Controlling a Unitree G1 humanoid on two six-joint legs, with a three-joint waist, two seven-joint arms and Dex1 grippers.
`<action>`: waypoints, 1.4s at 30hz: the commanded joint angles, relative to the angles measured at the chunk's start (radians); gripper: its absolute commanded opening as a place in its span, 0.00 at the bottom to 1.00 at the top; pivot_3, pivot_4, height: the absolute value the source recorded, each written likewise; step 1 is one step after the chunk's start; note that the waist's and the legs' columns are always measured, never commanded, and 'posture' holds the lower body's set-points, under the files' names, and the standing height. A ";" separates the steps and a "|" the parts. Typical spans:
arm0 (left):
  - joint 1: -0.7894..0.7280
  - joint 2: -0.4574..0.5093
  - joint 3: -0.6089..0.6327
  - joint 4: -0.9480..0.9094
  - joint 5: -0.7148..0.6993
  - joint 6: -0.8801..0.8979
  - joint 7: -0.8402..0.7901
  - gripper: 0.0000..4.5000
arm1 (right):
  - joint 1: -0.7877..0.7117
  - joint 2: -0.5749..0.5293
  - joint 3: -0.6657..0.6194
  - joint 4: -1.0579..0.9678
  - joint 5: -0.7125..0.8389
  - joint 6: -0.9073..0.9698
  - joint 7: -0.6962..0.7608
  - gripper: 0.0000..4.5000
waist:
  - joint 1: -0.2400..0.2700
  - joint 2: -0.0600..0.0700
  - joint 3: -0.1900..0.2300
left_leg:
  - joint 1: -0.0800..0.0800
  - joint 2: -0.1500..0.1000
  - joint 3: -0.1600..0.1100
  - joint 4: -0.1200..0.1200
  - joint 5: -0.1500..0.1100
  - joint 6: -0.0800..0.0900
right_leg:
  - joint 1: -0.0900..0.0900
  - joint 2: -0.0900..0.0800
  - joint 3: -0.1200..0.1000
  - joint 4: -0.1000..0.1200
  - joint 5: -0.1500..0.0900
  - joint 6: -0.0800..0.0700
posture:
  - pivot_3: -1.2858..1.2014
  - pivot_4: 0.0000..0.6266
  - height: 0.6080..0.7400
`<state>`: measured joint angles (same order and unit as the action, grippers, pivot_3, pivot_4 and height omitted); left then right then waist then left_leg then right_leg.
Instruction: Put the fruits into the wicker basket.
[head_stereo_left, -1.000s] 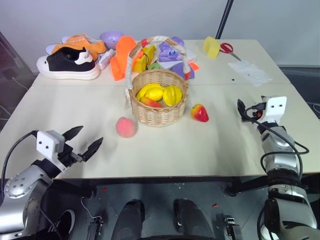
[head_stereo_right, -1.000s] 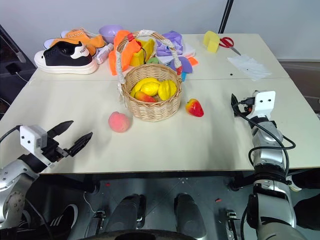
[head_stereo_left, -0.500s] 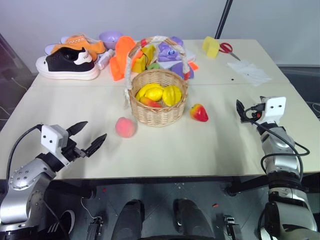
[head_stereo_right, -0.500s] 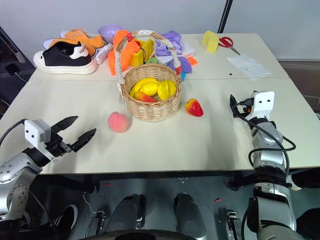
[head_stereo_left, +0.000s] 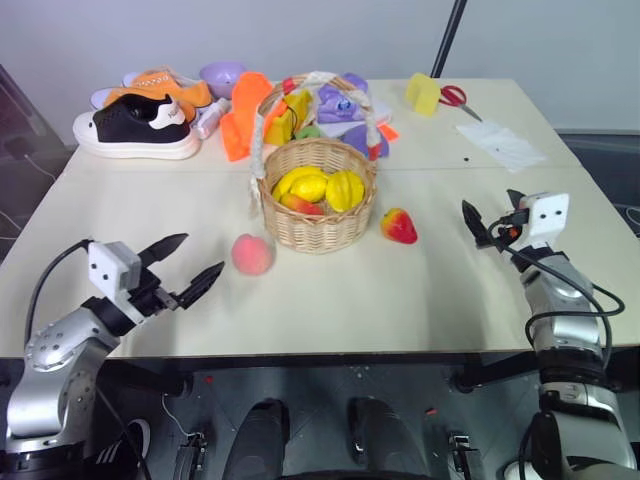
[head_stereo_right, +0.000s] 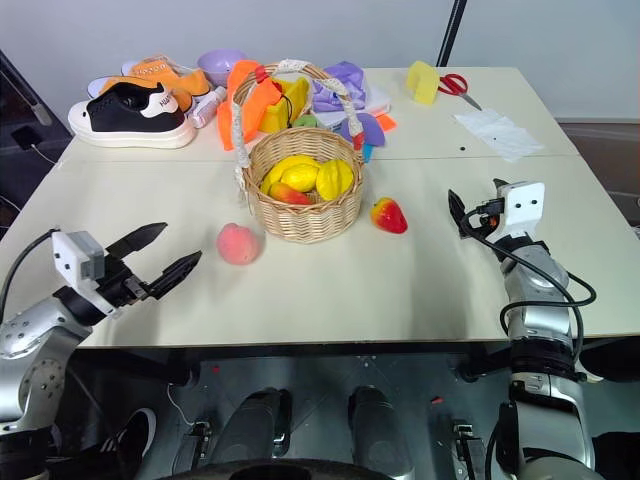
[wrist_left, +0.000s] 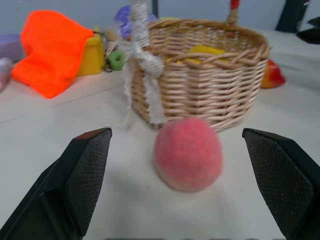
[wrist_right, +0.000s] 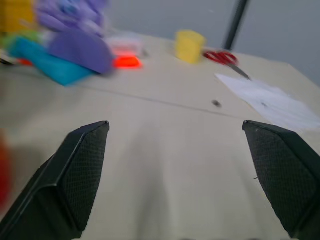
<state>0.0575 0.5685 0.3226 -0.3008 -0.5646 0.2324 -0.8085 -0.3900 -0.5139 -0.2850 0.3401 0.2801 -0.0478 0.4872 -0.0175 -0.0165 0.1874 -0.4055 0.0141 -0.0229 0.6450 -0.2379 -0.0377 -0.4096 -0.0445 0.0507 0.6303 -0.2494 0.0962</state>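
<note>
The wicker basket (head_stereo_left: 320, 228) stands mid-table with a yellow lemon (head_stereo_left: 308, 187) and a starfruit (head_stereo_left: 345, 190) among the fruits inside. A pink-orange peach (head_stereo_left: 252, 254) lies on the table just left of it. On the basket's right side lies a pointed red-and-yellow fruit (head_stereo_left: 398, 226). My left gripper (head_stereo_left: 203, 253) is open, level with the peach and a short way to its left. In the left wrist view the peach (wrist_left: 188, 153) sits between the spread fingers (wrist_left: 85, 170), still ahead of them. My right gripper (head_stereo_right: 475, 192) is open near the table's right edge, well right of the red-and-yellow fruit.
Along the back of the table lie a black sneaker (head_stereo_left: 138, 127), an orange cloth (head_stereo_left: 243, 115), purple cloth (head_stereo_left: 340, 100), a purple bowl (head_stereo_left: 222, 75), a yellow block (head_stereo_left: 422, 94), red scissors (head_stereo_left: 455, 96) and a sheet of paper (head_stereo_left: 508, 145).
My left gripper has moved right and slightly up, closer to the peach. My right gripper has shifted a little left and turned inward. Both stay open; the fruits have not moved.
</note>
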 joint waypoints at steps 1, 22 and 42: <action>-0.028 0.030 -0.026 -0.048 -0.042 0.035 -0.040 1.00 | 0.072 -0.004 -0.008 -0.197 0.072 0.061 0.045 0.99 | 0.003 0.000 0.000 | 0.000 0.000 0.000 0.000 0.000 0.000 | 0.000 0.000 0.000 0.000 0.000 0.000 | 0.52 0.24 1.00; -0.109 0.068 -0.103 -0.049 -0.051 0.099 -0.113 1.00 | 0.163 -0.056 0.200 -0.633 -0.005 0.448 0.014 0.99 | 0.002 0.001 0.000 | -0.001 0.001 0.000 0.000 0.000 0.000 | -0.002 0.000 0.000 0.000 0.000 -0.001 | 0.52 0.24 1.00; -0.054 0.050 -0.090 -0.126 -0.054 0.121 -0.048 1.00 | -0.211 0.010 0.359 -0.153 -0.117 0.562 0.069 0.99 | -0.003 0.001 0.000 | -0.002 -0.001 0.000 0.000 0.000 0.000 | -0.002 0.000 0.000 0.000 0.000 0.000 | 0.52 0.24 1.00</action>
<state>0.0008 0.6187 0.2126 -0.3837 -0.6019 0.3627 -0.8632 -0.5707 -0.5046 0.0828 0.1783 0.1780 0.5552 0.5641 -0.0201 -0.0159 0.1873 -0.4072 0.0135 -0.0232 0.6452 -0.2381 -0.0374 -0.4120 -0.0441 0.0503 0.6301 -0.2494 0.0959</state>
